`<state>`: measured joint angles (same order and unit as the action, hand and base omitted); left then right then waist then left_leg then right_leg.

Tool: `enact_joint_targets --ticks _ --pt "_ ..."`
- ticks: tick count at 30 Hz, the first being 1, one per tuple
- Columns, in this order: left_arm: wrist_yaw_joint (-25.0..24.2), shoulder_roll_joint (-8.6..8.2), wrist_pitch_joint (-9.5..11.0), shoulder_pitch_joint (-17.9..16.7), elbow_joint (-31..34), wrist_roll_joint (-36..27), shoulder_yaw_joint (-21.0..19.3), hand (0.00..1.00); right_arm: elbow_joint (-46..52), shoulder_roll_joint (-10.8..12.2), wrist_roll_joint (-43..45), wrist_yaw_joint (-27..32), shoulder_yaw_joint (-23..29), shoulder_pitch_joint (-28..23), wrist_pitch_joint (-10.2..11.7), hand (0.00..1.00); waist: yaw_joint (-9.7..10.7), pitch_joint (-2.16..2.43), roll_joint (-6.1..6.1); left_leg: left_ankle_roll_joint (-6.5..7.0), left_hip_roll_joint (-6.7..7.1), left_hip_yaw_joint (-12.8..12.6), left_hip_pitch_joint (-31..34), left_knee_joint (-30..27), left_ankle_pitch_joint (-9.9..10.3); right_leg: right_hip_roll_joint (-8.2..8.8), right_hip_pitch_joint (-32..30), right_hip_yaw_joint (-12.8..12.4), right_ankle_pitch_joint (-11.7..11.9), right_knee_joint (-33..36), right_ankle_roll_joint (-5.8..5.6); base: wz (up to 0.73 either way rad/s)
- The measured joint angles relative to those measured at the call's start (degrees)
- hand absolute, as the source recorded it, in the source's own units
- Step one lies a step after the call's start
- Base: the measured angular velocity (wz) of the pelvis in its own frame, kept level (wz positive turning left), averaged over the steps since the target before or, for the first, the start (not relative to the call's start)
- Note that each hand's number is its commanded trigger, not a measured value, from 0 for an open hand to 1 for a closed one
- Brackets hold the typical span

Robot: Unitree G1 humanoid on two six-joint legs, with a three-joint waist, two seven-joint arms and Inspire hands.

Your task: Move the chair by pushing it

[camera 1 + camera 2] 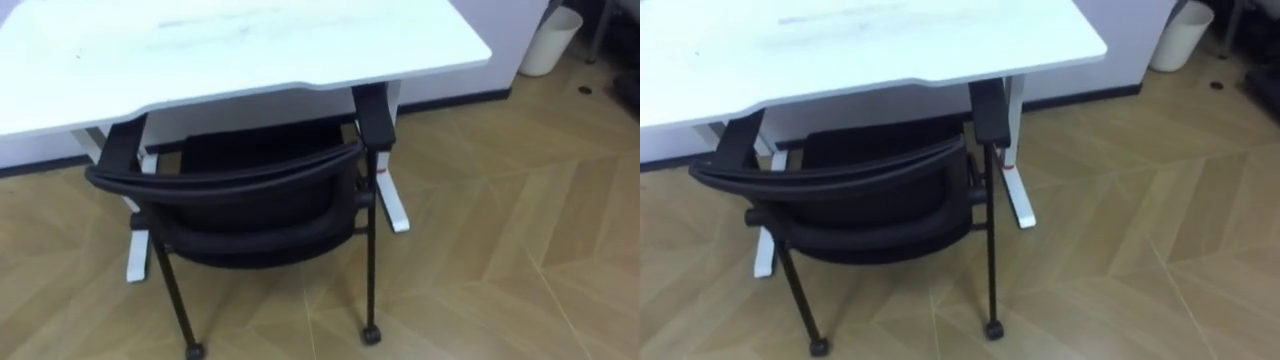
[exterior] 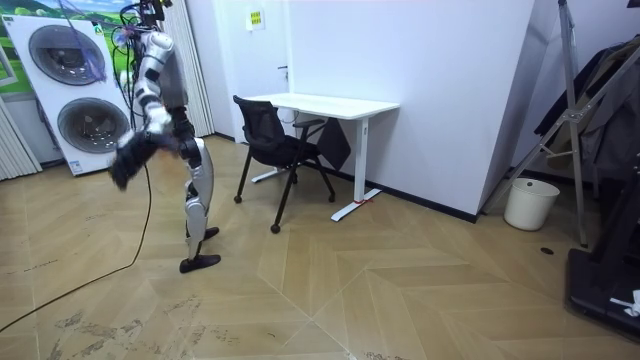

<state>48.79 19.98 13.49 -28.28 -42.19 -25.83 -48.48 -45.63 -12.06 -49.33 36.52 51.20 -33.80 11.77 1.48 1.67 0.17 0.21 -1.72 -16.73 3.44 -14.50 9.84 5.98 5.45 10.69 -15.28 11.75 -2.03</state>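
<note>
Black chair (image 1: 230,185) with a curved mesh backrest, 2 padded armrests and thin black legs ending in small casters. It stands at the near edge of the white desk (image 1: 250,50), seat tucked beneath the tabletop, far ends of the armrests under the desk's edge, backrest on the near side. The desk rests on white legs with flat feet, one of which lies just right of the chair's right caster. Floor (image 1: 500,230): pale wood planks laid in a herringbone pattern. A white waste bin (image 1: 549,40) stands far right against the wall. In the room view the robot stands well apart from the chair, on the room view's left, near 2 stacked washing machines (image 2: 65,95). One hand (image 2: 127,162) shows there as a dark blur held low; which hand it is, and whether its fingers are open or curled, cannot be told.
</note>
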Motion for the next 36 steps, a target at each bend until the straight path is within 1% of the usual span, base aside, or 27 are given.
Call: enact_joint_targets --ticks 1,2,3,4,5,6,7,8,9,10,11,12,13,14,16,18,19,20,22,23,24,28,33,36 --pt "-3.2 -3.24 -0.3 -0.5 -6.0 0.1 3.4 0.00 -6.5 2.5 -1.6 -4.1 -2.8 0.1 -1.2 0.00 0.5 0.09 -0.06 -0.02 -0.09 0.6 -0.3 -0.2 0.3 0.32 0.8 0.5 -0.3 0.0 -0.17 0.22" --pt "-4.6 -5.02 -0.5 -0.7 -8.4 0.1 4.8 0.00 -9.6 3.8 -2.2 -6.0 -3.8 0.4 -1.8 0.00 0.5 0.20 -0.23 -0.06 0.08 0.9 -0.6 -0.2 0.4 0.78 1.2 0.7 -0.4 0.0 -0.26 0.21" --pt "-7.3 -8.52 -1.3 -1.1 -12.9 0.2 7.6 0.00 -15.5 5.7 -2.0 -9.1 -5.8 1.5 -2.7 0.00 0.6 0.24 -0.32 -0.08 0.32 1.0 -1.4 -0.1 0.5 1.05 2.0 0.8 -0.6 0.0 -0.43 0.00" --pt "-10.1 -11.25 -2.9 -1.6 -17.0 0.6 11.7 0.00 -20.3 6.7 -1.5 -12.0 -9.1 2.7 -3.8 0.00 0.6 0.16 -0.22 -0.05 0.41 1.1 -2.1 -0.2 0.8 1.14 2.7 0.5 -0.6 -0.1 -0.53 -0.04" --pt "-11.9 -12.23 -4.0 -1.5 -19.2 0.8 13.5 0.00 -22.3 7.2 -0.7 -13.3 -10.4 3.6 -4.4 0.00 0.8 0.16 -0.21 0.00 0.38 1.1 -2.3 -0.5 1.0 1.12 3.0 0.4 -0.7 0.0 -0.59 -0.06" --pt "-15.5 -13.23 -6.0 -0.6 -23.1 0.8 15.5 0.00 -25.0 7.9 0.5 -15.7 -12.1 5.4 -5.9 0.00 1.3 0.10 -0.22 0.08 0.29 1.1 -2.6 -0.9 1.2 0.96 3.4 0.4 -0.7 -0.1 -0.61 -0.04" --pt "-18.7 -13.35 -7.8 1.1 -26.3 1.0 17.5 0.00 -26.3 7.8 1.5 -17.8 -13.9 7.3 -7.3 0.00 1.6 0.06 -0.25 0.14 0.33 1.1 -3.1 -0.9 1.3 0.98 3.9 0.3 -0.7 0.0 -0.62 0.00" --pt "-20.1 -13.35 -8.4 1.7 -27.1 1.6 18.7 0.00 -26.4 7.8 2.3 -18.7 -15.1 8.0 -7.8 0.00 1.7 0.05 -0.25 0.15 0.34 1.1 -3.2 -0.9 1.3 0.95 4.0 0.4 -0.6 0.0 -0.65 0.00" --pt "-23.1 -13.20 -9.0 2.7 -27.5 4.0 21.4 0.00 -26.6 7.4 3.9 -20.9 -17.7 9.8 -8.3 0.00 2.1 -0.07 -0.18 0.17 0.33 1.1 -3.1 -1.0 1.3 0.92 4.0 0.6 -0.6 0.0 -0.72 0.05" --pt "-25.7 -12.78 -9.4 4.3 -27.5 6.2 24.4 0.00 -27.4 6.6 4.8 -23.0 -20.7 12.1 -8.3 0.00 2.2 -0.27 -0.08 0.30 0.34 1.3 -2.9 -1.1 1.2 0.75 4.0 0.7 -0.4 -0.2 -0.77 0.04" --pt "-26.8 -12.53 -9.5 5.4 -27.4 7.1 26.2 0.00 -27.6 6.0 5.0 -23.8 -22.6 13.2 -8.7 0.00 2.2 -0.41 0.00 0.37 0.37 1.3 -2.9 -1.1 1.2 0.73 4.0 0.7 -0.3 -0.1 -0.80 0.00" --pt "-29.2 -12.13 -9.8 7.2 -27.4 8.1 29.6 0.00 -27.6 4.9 5.2 -25.4 -25.9 15.5 -9.5 0.00 2.2 -0.66 0.25 0.53 0.44 1.2 -2.8 -1.0 1.1 0.61 3.7 0.7 -0.2 -0.1 -0.90 0.00" --pt "-30.2 -12.02 -10.0 8.3 -27.4 8.5 31.0 0.00 -27.7 4.5 5.1 -26.2 -27.1 16.7 -9.6 0.00 2.2 -0.84 0.34 0.73 0.50 1.2 -2.7 -0.9 0.9 0.66 3.7 0.7 -0.1 -0.2 -0.96 0.00" --pt "-32.1 -11.96 -10.7 10.5 -27.0 9.9 33.2 0.00 -27.7 4.1 5.2 -27.7 -29.6 18.9 -10.0 0.00 2.5 -1.15 0.35 1.08 0.65 1.3 -2.6 -0.7 0.7 0.79 3.6 1.0 0.1 -0.4 -1.05 0.06" --pt "-36.2 -11.87 -12.1 14.2 -26.4 11.0 38.3 0.00 -26.4 4.1 5.4 -30.8 -35.1 21.7 -11.0 0.00 2.6 -1.34 0.19 1.26 0.86 1.4 -2.0 -0.7 0.6 0.75 3.4 1.0 0.5 -1.2 -1.21 0.03" --pt "-39.2 -11.96 -12.7 15.6 -26.2 10.8 41.1 0.00 -25.2 4.3 6.0 -33.2 -37.1 22.7 -12.0 0.00 2.7 -1.47 0.02 1.29 1.46 1.3 -1.9 -0.8 0.6 0.87 3.1 1.0 0.5 -1.2 -1.26 -0.02" --pt "-41.1 -11.97 -13.1 16.1 -25.7 10.8 42.2 0.00 -24.6 4.5 6.1 -34.5 -37.9 22.8 -12.4 0.00 2.8 -1.51 -0.06 1.28 1.49 1.4 -1.7 -0.8 0.6 0.90 2.8 1.0 0.6 -1.1 -1.28 -0.06" --pt "-41.9 -11.96 -13.4 16.2 -25.4 10.8 42.5 0.00 -24.4 4.5 6.1 -35.1 -38.4 22.8 -12.7 0.00 2.9 -1.52 -0.11 1.24 1.48 1.4 -1.6 -0.8 0.6 0.87 2.7 1.1 0.6 -1.0 -1.28 0.00" --pt "-43.7 -11.98 -14.1 16.7 -24.6 10.8 43.0 0.00 -24.2 4.6 6.8 -36.5 -39.4 22.7 -13.1 0.00 3.0 -1.75 -0.37 1.18 1.46 1.7 -1.1 -0.7 0.7 0.84 2.4 2.0 0.8 -1.0 -1.35 0.08" --pt "-44.8 -11.95 -14.1 17.1 -24.1 10.8 43.0 0.00 -24.2 4.6 7.1 -37.3 -39.9 22.4 -13.1 0.00 2.9 -2.05 -0.47 1.15 1.49 1.8 -1.0 -0.5 0.7 0.82 2.4 2.2 0.8 -1.1 -1.35 0.09" --pt "-45.8 -11.96 -14.2 17.1 -24.1 10.8 43.0 0.00 -24.2 4.6 7.2 -37.7 -40.2 22.2 -13.1 0.00 2.9 -2.14 -0.34 1.10 1.56 1.9 -1.1 -0.3 0.7 0.83 2.4 2.4 0.8 -1.1 -1.36 0.06" --pt "-47.4 -11.96 -14.4 17.4 -24.3 10.7 43.1 0.00 -25.7 5.0 7.3 -39.9 -41.3 21.7 -13.2 0.00 2.9 -2.16 -0.23 0.95 1.58 1.9 -1.1 0.0 0.8 0.87 2.4 3.6 0.8 -1.1 -1.36 0.00" --pt "-48.6 -11.97 -14.4 17.5 -24.3 10.7 43.1 0.00 -26.9 5.1 7.5 -41.3 -41.3 21.4 -13.2 0.00 3.1 -2.16 -0.10 0.95 1.55 1.9 -1.2 0.0 0.8 0.86 2.3 3.6 0.8 -1.1 -1.36 0.00" --pt "-49.1 -11.96 -14.4 17.5 -24.5 10.7 43.1 0.00 -27.4 5.1 8.8 -41.4 -41.3 21.3 -14.0 0.00 3.1 -2.17 -0.07 0.95 1.54 2.0 -1.2 0.0 0.8 0.86 2.3 3.6 0.8 -1.1 -1.36 -0.03"
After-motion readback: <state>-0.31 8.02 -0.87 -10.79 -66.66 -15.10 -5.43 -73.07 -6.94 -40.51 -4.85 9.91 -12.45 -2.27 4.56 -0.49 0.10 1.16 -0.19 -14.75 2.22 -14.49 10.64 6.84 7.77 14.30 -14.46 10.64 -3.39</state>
